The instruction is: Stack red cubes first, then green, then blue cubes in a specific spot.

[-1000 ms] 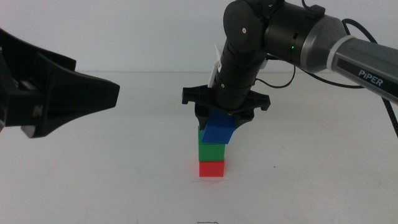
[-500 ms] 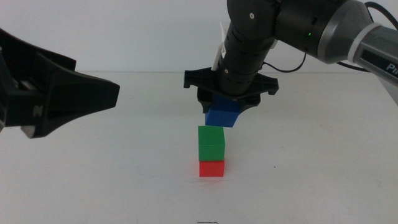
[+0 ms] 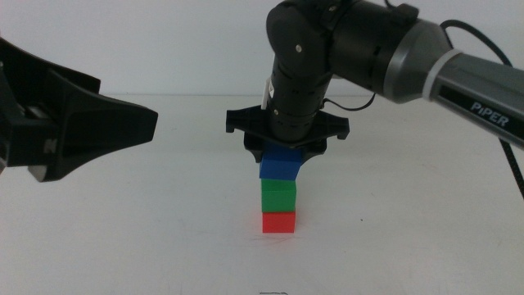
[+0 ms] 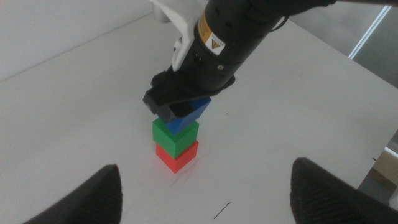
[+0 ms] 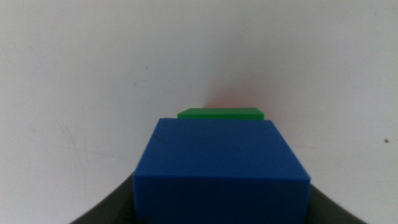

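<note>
My right gripper (image 3: 282, 161), clamping blue cube (image 3: 278, 165), has it just above green (image 3: 277, 195), over red (image 3: 278, 221). Release remains. Left gripper (image 4: 205, 186) waits, jaws wide.

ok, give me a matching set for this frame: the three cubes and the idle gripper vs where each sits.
Things:
1. small matte red cube
2. small matte green cube
3. small matte blue cube
4. left gripper

Places:
A. held in the right gripper, just above the stack
B. on the table
C. waiting off to the side
D. on the red cube

Pairs: 1-B, 2-D, 3-A, 4-C
</note>
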`<action>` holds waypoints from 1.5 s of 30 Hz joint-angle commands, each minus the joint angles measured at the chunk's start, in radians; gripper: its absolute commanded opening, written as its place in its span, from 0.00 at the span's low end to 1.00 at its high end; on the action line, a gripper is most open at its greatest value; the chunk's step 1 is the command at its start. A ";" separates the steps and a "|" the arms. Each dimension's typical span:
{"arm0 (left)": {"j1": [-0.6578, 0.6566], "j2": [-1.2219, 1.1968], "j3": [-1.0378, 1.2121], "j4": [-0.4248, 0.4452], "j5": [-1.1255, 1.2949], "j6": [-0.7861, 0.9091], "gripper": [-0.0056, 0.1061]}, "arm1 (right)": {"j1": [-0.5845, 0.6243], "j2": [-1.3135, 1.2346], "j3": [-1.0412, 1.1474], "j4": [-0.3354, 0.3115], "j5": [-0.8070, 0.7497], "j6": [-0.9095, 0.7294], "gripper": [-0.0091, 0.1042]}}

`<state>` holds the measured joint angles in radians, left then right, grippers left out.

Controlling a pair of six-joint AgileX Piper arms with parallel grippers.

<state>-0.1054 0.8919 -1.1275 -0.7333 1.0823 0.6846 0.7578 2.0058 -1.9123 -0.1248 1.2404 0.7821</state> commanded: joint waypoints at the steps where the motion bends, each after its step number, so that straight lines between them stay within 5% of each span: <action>1: -0.001 -0.003 -0.026 -0.053 -0.046 0.002 0.87 | 0.005 -0.049 -0.036 -0.028 0.061 0.007 0.07; 14: -0.001 -0.003 -0.026 -0.053 -0.046 0.002 0.87 | 0.009 -0.012 -0.036 -0.034 0.061 0.007 0.07; 18: -0.001 -0.003 -0.026 -0.053 -0.046 0.002 0.87 | 0.009 0.006 -0.036 -0.035 0.061 0.004 0.20; 19: -0.001 -0.003 -0.026 -0.053 -0.046 0.002 0.87 | 0.009 0.007 -0.036 -0.039 0.060 0.002 0.45; 28: -0.001 -0.003 -0.026 -0.053 -0.046 0.002 0.87 | 0.009 0.007 -0.036 -0.050 0.054 0.000 0.72; 38: -0.001 -0.003 -0.026 -0.053 -0.046 0.002 0.87 | 0.017 -0.105 -0.082 -0.056 0.060 -0.014 0.75; 45: -0.001 -0.002 -0.026 -0.053 -0.046 0.002 0.87 | -0.012 -0.241 -0.125 -0.118 0.058 -0.105 0.75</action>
<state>-0.1054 0.8926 -1.1275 -0.7333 1.0823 0.6846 0.7623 1.8536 -2.0021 -0.1912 1.2428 0.7113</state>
